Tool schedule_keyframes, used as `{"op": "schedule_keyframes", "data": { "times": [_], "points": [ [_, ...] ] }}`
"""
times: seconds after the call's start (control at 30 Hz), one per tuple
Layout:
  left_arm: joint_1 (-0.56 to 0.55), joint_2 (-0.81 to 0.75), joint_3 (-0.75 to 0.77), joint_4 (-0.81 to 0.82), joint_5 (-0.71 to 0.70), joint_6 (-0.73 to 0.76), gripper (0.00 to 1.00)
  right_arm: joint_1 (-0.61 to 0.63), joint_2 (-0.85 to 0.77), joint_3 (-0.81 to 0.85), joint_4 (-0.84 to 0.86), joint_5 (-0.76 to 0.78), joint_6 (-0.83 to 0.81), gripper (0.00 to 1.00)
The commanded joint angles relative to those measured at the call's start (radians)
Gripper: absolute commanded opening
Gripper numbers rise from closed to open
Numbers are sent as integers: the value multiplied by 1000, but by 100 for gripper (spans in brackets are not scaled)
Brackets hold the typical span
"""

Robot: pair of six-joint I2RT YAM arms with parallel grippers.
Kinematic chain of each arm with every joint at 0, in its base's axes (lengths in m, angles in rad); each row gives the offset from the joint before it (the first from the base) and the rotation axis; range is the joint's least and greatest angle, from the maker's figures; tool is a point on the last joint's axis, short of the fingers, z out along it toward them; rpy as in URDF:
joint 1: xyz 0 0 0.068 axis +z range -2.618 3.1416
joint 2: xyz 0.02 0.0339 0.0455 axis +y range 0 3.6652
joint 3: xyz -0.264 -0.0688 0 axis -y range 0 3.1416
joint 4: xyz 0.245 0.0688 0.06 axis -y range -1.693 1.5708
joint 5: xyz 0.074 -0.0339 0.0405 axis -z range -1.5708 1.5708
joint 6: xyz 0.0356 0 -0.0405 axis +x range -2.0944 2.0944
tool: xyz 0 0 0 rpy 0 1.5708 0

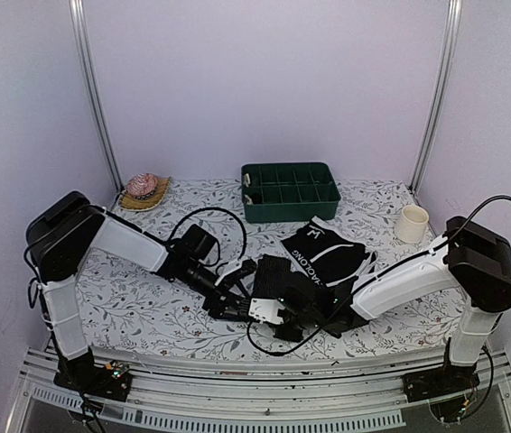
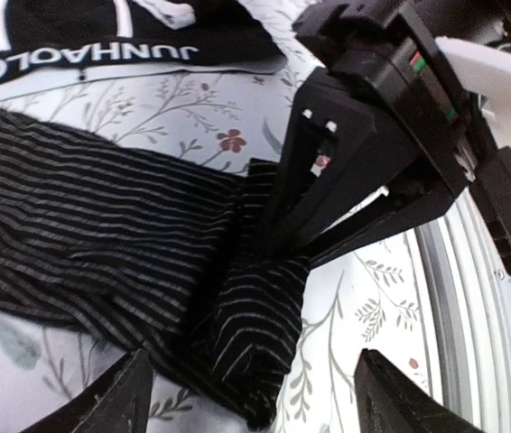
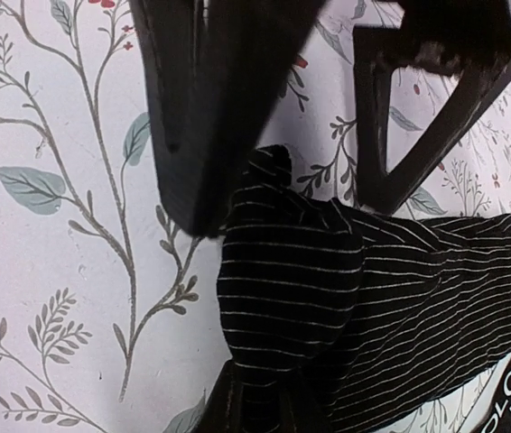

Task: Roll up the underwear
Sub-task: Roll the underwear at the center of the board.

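Note:
A black underwear with thin white stripes (image 1: 278, 273) lies crumpled at the table's middle. It also shows in the left wrist view (image 2: 84, 234) and the right wrist view (image 3: 400, 289). A second black underwear with white waistband lettering (image 1: 332, 253) lies just behind it, right of centre; its waistband shows in the left wrist view (image 2: 102, 36). My right gripper (image 3: 269, 410) is shut on a folded corner of the striped underwear, and it also shows in the left wrist view (image 2: 283, 236). My left gripper (image 2: 264, 397) is open, its fingers (image 3: 197, 117) straddling that same corner.
A green compartment tray (image 1: 290, 191) stands at the back centre. A cream cup (image 1: 412, 223) stands at the back right. A pink object on a woven mat (image 1: 144, 189) sits at the back left. The table's front rail (image 2: 477, 298) runs close beside the grippers.

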Motion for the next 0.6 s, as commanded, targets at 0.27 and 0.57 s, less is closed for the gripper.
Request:
{"op": "schedule_keyframes", "data": {
  "times": [0.27,0.57],
  "points": [
    [16,-315,-271,263,-117,233,85,-114,15,70,-226,-524,162,4],
    [-158,-361,-442,453,-356,433,84,-190,76,125,-238,-794,265,5]
  ]
}}
